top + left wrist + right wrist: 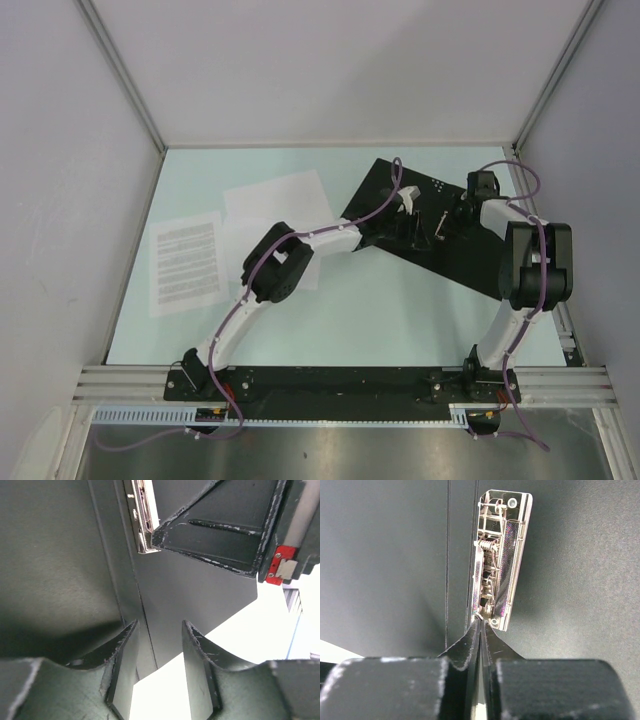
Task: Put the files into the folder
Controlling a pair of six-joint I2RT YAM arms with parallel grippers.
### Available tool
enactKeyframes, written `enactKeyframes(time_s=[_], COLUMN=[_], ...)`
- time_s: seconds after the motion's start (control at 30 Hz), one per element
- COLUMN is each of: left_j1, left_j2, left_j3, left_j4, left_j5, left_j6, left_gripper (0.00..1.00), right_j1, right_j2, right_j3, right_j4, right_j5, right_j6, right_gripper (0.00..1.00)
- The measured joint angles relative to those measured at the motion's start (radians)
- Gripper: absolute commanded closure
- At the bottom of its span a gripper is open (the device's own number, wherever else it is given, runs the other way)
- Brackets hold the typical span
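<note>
Folder [465,265] lies open, black inside up, far-right on table [380,320], long axis diagonal far-left to near-right; my L gripper [160,625] gapes empty, R gripper [480,626] pinched tight at clip [497,555].

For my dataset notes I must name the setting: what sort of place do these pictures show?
Probably a laboratory robot cell: plain white panels in metal frames wall in the table, and a left arm and a right arm are bolted to a base plate at its near edge.
</note>
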Motion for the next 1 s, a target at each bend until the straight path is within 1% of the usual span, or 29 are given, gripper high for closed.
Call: enactKeyframes(time_s=[0.03, 0.13, 0.23, 0.37, 0.47, 0.63, 0.7, 0.8, 0.83, 0.9, 1.0], left_j1=[-0.002, -0.004, -0.004, -0.003, -0.003, -0.003, -0.002, -0.002, -0.002, -0.002, -0.002], left_j2=[0.006, 0.019, 0.02, 0.021, 0.02, 0.02, 0.021, 0.02, 0.021, 0.02, 0.02], left_j3=[0.006, 0.008, 0.008, -0.006, -0.008, -0.014, -0.018, -0.021, -0.023, -0.023, -0.025], left_j4=[0.0, 0.0, 0.003, 0.019, 0.023, 0.032, 0.038, 0.046, 0.049, 0.05, 0.053], left_j5=[-0.002, -0.002, -0.003, -0.002, -0.003, -0.003, -0.003, -0.002, -0.002, -0.002, -0.002], left_j6=[-0.004, -0.017, -0.036, -0.053, -0.06, -0.061, -0.061, -0.061, -0.061, -0.061, -0.06], left_gripper=[0.57, 0.61, 0.62, 0.63, 0.63, 0.63, 0.63, 0.63, 0.63, 0.63, 0.63], right_j1=[-0.003, -0.016, -0.03, -0.051, -0.061, -0.067, -0.067, -0.067, -0.067, -0.067, -0.07], right_j2=[0.001, 0.01, 0.018, 0.031, 0.038, 0.041, 0.045, 0.047, 0.047, 0.047, 0.047], right_j3=[0.0, 0.0, 0.0, 0.0, 0.0, 0.0, 0.0, 0.0, 0.0, 0.0, 0.0], right_j4=[0.002, 0.013, 0.026, 0.036, 0.04, 0.042, 0.046, 0.048, 0.048, 0.048, 0.047], right_j5=[-0.007, -0.047, -0.085, -0.137, -0.163, -0.178, -0.183, -0.188, -0.188, -0.188, -0.192], right_j6=[0.002, 0.006, 0.015, 0.035, 0.043, 0.051, 0.055, 0.056, 0.057, 0.059, 0.058], right_gripper=[0.85, 0.84, 0.85, 0.88, 0.87, 0.82, 0.82, 0.85, 0.91, 0.99, 1.0])
